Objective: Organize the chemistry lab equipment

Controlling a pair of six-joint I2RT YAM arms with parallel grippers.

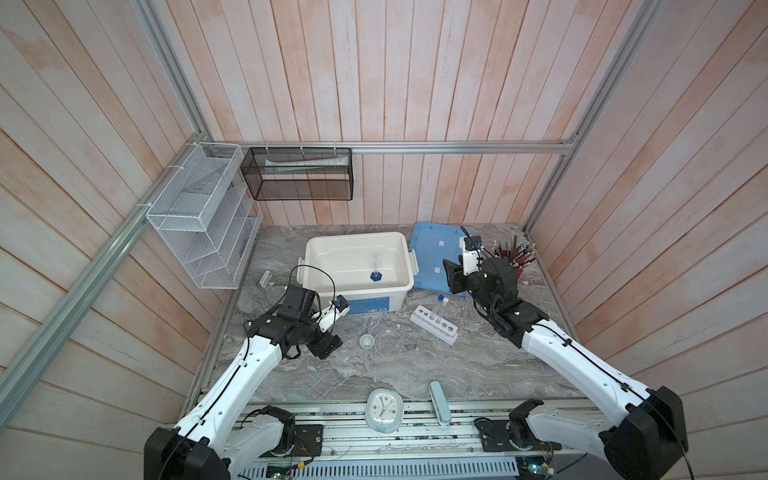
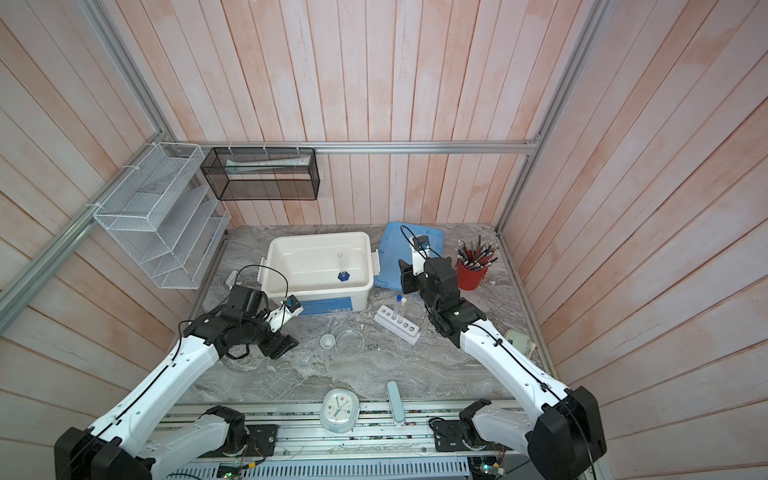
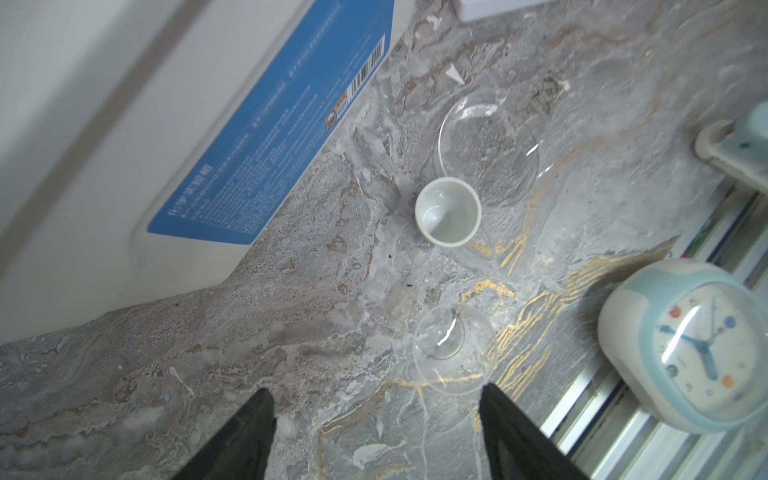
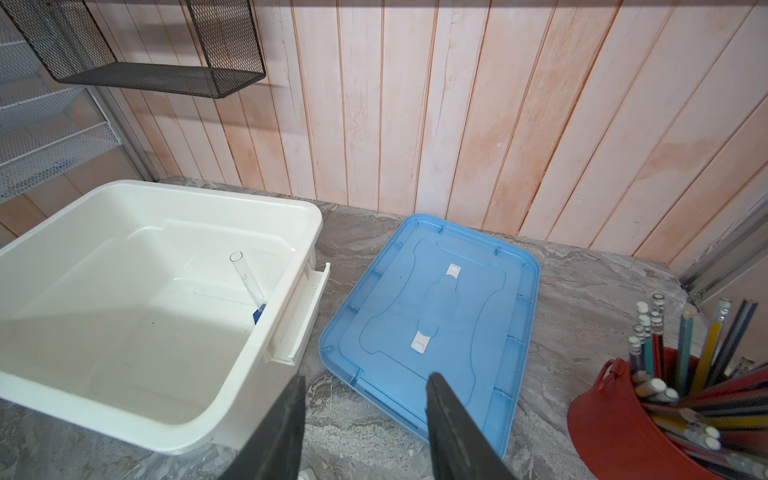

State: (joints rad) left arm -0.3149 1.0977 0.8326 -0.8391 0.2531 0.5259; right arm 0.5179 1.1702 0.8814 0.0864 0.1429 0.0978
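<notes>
Inside the white bin (image 1: 353, 249), your blue-hexagon-based vessel (image 1: 376, 274) stands upright. In front of the bin sit the small white dish (image 1: 367, 340), the petri dish (image 1: 388, 341) just beside it, and the rack (image 1: 434, 328) holding both tubes (image 1: 437, 309). Your left gripper (image 3: 377, 390) hangs near the bin's front with its jaws wide and empty. Your right gripper (image 4: 366, 378) is by the bin's right end, its jaws apart and empty.
</notes>
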